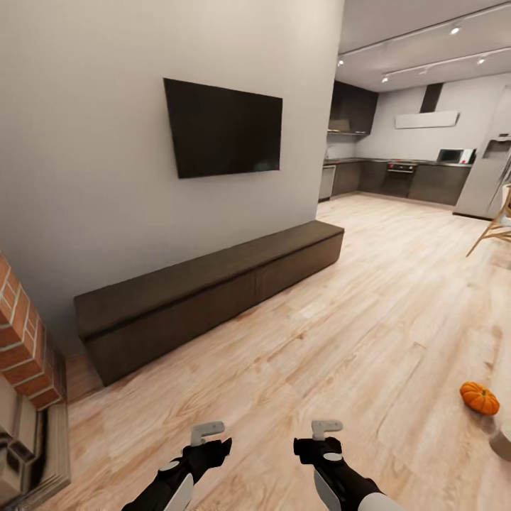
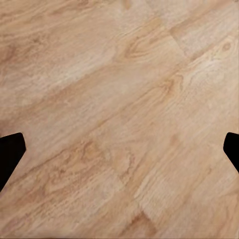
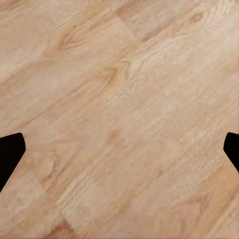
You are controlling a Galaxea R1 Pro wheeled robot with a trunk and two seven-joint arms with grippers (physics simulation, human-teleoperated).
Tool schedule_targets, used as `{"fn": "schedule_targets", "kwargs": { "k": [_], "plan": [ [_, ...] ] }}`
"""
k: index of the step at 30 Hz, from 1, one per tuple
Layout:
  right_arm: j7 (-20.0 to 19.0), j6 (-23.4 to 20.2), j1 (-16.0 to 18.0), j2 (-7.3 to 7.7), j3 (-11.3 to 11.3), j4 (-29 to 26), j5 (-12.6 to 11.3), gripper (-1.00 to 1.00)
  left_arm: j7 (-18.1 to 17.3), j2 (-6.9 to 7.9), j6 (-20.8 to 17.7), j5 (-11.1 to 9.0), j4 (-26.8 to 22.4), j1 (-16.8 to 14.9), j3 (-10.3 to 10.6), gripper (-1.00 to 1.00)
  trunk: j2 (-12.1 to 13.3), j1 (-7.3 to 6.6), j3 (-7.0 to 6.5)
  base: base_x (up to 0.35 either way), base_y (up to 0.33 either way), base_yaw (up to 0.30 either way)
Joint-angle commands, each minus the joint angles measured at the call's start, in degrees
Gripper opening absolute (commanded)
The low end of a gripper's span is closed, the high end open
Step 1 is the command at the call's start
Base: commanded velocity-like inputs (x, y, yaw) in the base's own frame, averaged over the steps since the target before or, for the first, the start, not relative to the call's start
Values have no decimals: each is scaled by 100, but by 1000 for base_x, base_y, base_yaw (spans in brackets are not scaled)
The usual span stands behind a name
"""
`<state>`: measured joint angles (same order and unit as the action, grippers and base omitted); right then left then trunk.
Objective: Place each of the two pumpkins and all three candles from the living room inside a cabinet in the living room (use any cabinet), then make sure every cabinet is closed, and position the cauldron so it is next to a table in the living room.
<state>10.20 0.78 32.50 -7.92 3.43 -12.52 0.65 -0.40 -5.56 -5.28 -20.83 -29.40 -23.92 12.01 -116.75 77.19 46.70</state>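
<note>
The long, low dark brown cabinet [image 1: 213, 294] runs along the wall under a black TV, all its fronts closed. One orange pumpkin [image 1: 480, 397] lies on the wood floor at the right edge of the head view. A grey-beige rounded shape [image 1: 502, 443] just below it is cut off by the frame; I cannot tell what it is. My left gripper [image 1: 207, 433] and right gripper [image 1: 325, 430] hang low over bare floor. In both wrist views the black fingertips [image 2: 10, 154] [image 3: 10, 154] stand wide apart with only floorboards between them, so both are open.
A brick fireplace [image 1: 21, 333] stands at the near left. The TV [image 1: 223, 128] hangs on the wall above the cabinet. A grey kitchen [image 1: 404, 177] lies at the far right, and a pale wooden chair leg [image 1: 493, 231] shows at the right edge.
</note>
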Motion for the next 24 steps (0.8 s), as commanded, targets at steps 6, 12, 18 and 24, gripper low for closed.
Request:
{"fn": "schedule_targets", "kwargs": {
  "k": [6, 12, 18, 24],
  "plan": [
    [35, 2, 2, 1, 35, 4, 9, 100, -4, 2, -24, -44, -5, -4, 12, 100, -2, -1, 5, -60, 0, 292],
    [35, 1, 2, 1, 35, 4, 11, 100, -4, 2, -25, -44, -5, -3, 12, 100, -2, -1, 5, -116, 0, 291],
    [35, -7, 2, 1, 35, 4, 14, 100, -4, 2, -23, -44, -5, -2, 12, 100, -2, -1, 8, -121, 0, 290],
    [36, -8, 2, 1, 35, 5, 14, 100, -4, 2, -25, -44, -5, -4, 12, 100, -2, -1, 21, -116, -66, 284]
  ]
}}
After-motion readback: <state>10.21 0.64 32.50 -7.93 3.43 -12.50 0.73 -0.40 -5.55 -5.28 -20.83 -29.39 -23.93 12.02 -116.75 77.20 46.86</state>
